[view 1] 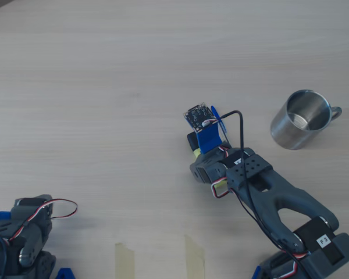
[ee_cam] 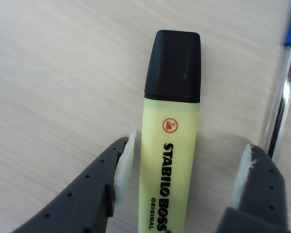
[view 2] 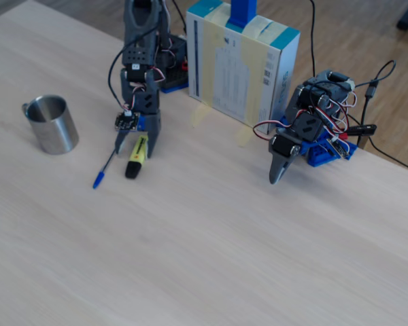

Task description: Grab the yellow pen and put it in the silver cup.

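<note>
My gripper point(ee_cam: 182, 182) is part open over the pen point(ee_cam: 170, 145), which lies flat on the table point(ee_cam: 58, 87) between my two fingers point(ee_cam: 122, 167). In the wrist view its long axis runs straight out ahead of me, black cap point(ee_cam: 173, 65) pointing away from my wrist; the left pad sits just beside the yellow body and the right pad stands clear of it. A ballpoint point(ee_cam: 281, 104) lies just outside my right finger. The cup point(view 2: 51, 123) stands upright, well apart.
</note>
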`<state>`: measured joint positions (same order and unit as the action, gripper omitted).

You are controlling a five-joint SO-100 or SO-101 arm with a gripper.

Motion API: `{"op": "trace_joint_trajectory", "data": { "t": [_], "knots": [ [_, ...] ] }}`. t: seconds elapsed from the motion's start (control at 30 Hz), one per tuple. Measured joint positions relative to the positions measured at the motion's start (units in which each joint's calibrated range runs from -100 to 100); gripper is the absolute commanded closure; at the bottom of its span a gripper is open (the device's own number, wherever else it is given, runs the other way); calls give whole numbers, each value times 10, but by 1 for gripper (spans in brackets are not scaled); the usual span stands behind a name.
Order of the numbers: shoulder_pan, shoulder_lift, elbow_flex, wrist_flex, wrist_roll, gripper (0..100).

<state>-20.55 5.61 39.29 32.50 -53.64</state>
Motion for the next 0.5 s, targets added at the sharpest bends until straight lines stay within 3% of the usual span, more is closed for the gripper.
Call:
{"op": "trace_joint_trajectory", "data": {
  "t": [0.5],
  "knots": [
    [-28,8,-1,-45,0,67]
  ]
}}
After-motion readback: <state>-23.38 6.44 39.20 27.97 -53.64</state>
